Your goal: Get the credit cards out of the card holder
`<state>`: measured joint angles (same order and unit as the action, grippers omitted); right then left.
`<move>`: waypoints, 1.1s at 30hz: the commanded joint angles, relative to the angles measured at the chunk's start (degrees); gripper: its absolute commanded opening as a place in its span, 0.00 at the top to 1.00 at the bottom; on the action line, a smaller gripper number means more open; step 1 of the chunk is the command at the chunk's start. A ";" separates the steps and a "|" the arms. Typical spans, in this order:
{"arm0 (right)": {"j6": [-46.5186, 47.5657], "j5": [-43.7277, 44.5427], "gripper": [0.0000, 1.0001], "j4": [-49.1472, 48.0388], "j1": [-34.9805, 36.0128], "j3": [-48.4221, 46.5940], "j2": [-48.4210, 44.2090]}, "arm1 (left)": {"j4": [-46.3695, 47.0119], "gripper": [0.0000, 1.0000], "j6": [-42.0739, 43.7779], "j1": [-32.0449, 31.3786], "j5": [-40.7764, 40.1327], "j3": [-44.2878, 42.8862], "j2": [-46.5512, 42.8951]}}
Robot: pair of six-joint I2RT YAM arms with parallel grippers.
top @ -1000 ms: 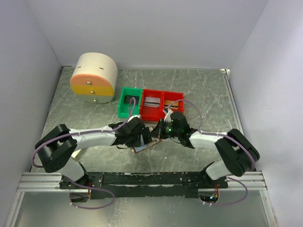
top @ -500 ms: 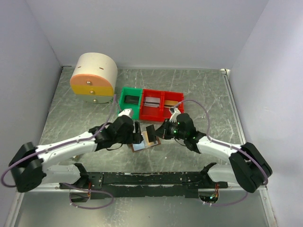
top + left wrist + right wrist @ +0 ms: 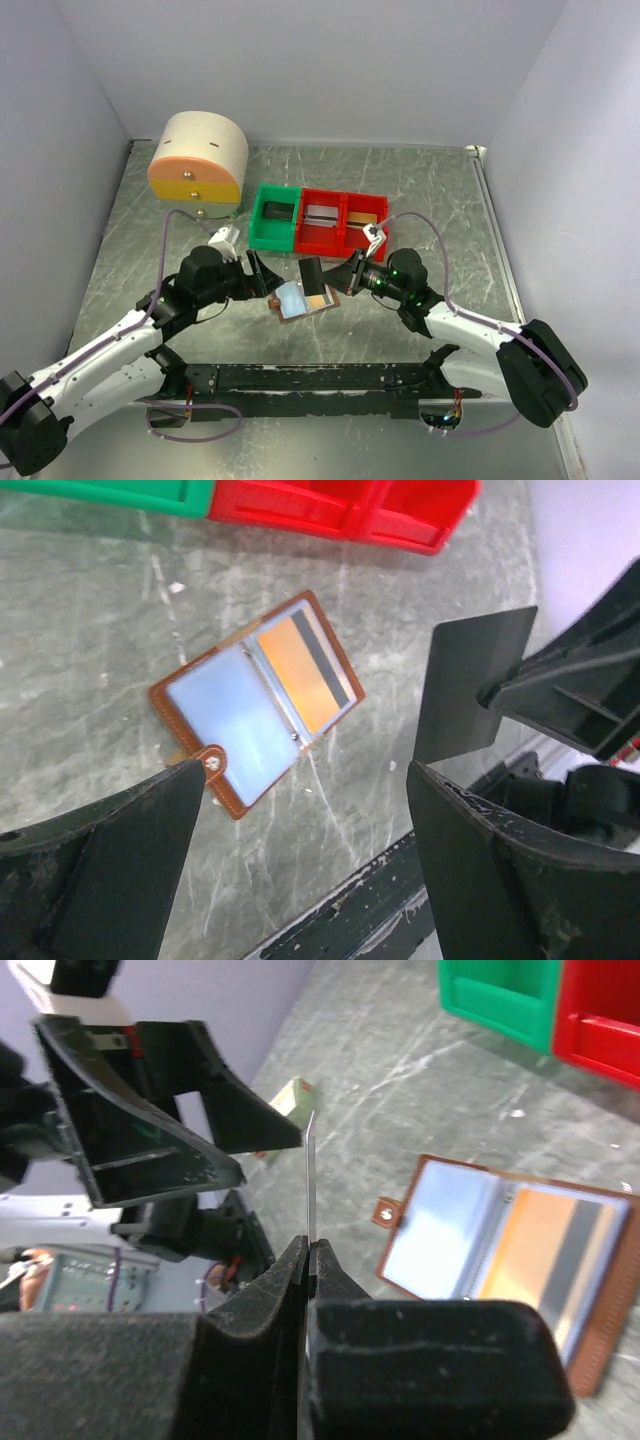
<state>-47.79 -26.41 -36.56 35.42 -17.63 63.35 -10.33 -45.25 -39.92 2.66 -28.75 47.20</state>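
Lying open, the card holder (image 3: pixel 303 298) runs left-right, tab leftward; right tool (image 3: pixel 307 1250) pinches a card (image 3: pixel 311 1175), left tool (image 3: pixel 305 780) gapes wide

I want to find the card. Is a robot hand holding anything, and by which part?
The right gripper pinches a thin dark card by one edge. The left gripper is open and empty.

Lighting is even and diffuse from above; shadows are soft. Wrist views blur the near tool fingers (image 3: pixel 120 870).
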 commanded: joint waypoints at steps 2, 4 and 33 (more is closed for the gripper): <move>-6.55 -6.84 1.00 -13.19 -0.02 -0.01 2.64 | 15.64 0.12 -1.69 1.79 18.35 3.88 -1.32; -8.43 -7.96 1.00 -16.65 0.20 0.35 4.05 | 20.69 0.17 -2.72 1.78 21.90 5.04 -0.43; -13.71 -14.65 0.82 -28.23 1.41 -1.20 12.33 | 34.21 0.93 -2.29 1.78 31.90 6.52 6.98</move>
<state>-61.52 -38.44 -62.19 36.03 -17.63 75.79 19.73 -48.64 -38.06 31.79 -22.61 53.23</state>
